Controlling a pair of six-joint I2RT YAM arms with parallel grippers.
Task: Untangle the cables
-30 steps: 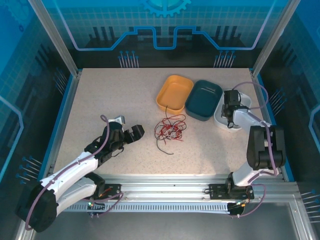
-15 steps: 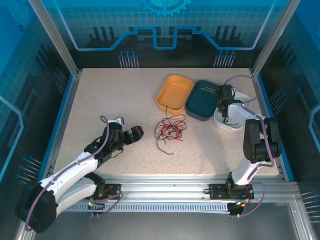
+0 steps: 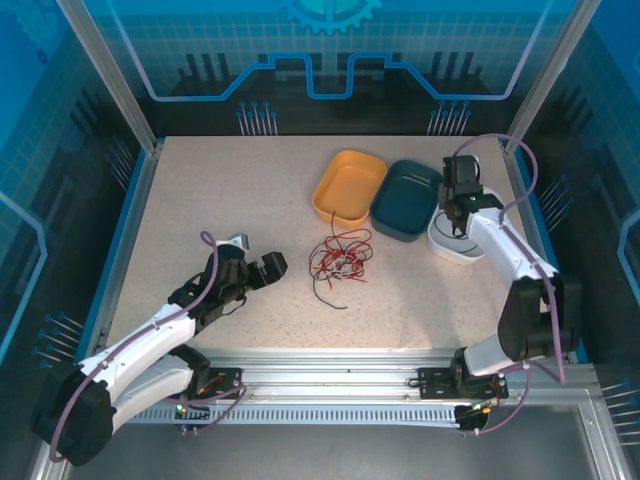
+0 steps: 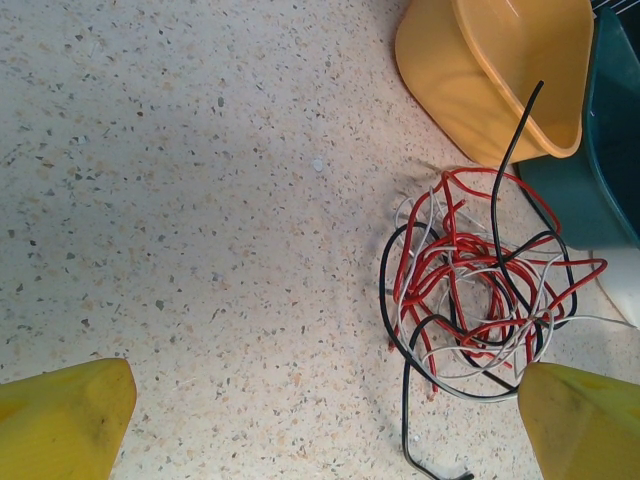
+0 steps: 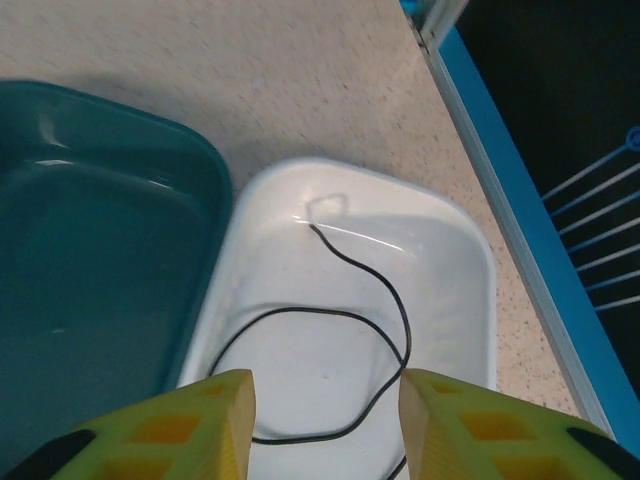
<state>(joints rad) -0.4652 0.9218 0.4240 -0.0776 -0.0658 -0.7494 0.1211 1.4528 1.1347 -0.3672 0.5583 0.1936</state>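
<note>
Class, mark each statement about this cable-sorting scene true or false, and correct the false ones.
1. A black cable lies in the white tray. True.
2. A red cable lies in the teal tray. False: no cable can be seen in it.
3. The tangle of red, black and white cables rests on the table close to the orange tray. True.
4. The left gripper is shut on the tangle. False: its jaws stand wide open and the tangle lies ahead of it, untouched.
5. The right gripper hangs over the orange tray. False: it hangs over the white tray, jaws apart.
</note>
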